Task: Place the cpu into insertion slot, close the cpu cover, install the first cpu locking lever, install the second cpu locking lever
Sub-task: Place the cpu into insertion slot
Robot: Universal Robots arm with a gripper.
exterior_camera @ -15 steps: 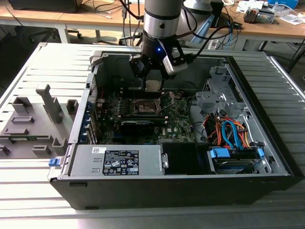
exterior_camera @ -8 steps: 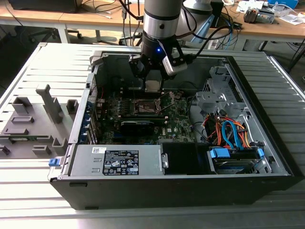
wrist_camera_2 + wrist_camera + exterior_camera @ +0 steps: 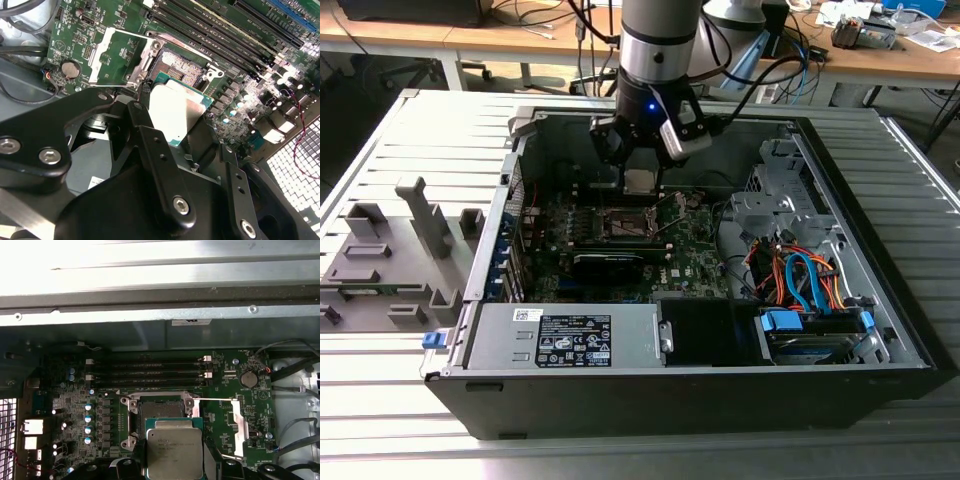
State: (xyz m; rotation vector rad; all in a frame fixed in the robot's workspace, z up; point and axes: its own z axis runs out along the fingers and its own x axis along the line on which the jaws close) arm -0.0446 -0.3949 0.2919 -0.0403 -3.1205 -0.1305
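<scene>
My gripper (image 3: 640, 172) is shut on the cpu (image 3: 639, 181), a small square chip with a pale metal top, and holds it just above the motherboard (image 3: 690, 262). In both wrist views the cpu (image 3: 177, 112) (image 3: 174, 452) hangs beside and partly over the insertion slot (image 3: 180, 67) (image 3: 160, 410), a dark square socket with a silvery rim and nothing in it. The black fingers (image 3: 146, 127) clasp the chip's edges. The cpu cover (image 3: 117, 55) (image 3: 240, 427), a silvery frame plate, is flipped open to one side of the slot. A thin lever rod (image 3: 215, 400) sticks out along the socket.
The motherboard lies in an open black computer case (image 3: 740, 385) on a slatted metal table (image 3: 410, 140). Memory slots (image 3: 150, 372) run beside the socket. A drive cage with orange and blue cables (image 3: 800, 280) sits at the exterior view's right. Grey fixtures (image 3: 390, 250) stand at its left.
</scene>
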